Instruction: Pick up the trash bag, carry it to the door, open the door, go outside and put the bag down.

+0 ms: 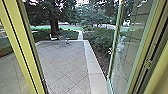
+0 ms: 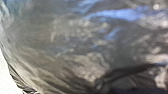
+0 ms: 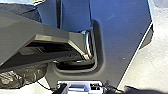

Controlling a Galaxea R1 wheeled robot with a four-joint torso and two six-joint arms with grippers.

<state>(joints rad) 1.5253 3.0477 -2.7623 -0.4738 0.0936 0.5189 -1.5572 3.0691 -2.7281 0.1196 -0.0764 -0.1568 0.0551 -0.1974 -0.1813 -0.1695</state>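
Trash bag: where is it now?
The trash bag is close in front of the left wrist camera; the right wrist view shows it beside the robot's own jointed bar.

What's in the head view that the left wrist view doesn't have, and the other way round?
Head view's own: yellow-green metal-look door frame, leafy green hedge, thick dark tree trunk.

Left wrist view's own: crumpled black plastic trash bag with bluish sheen.

Shared: a pale surface, namely grey tiled terrace in the first, whitish patch beside the bag in the second; I can't tell whether they're the same ground.
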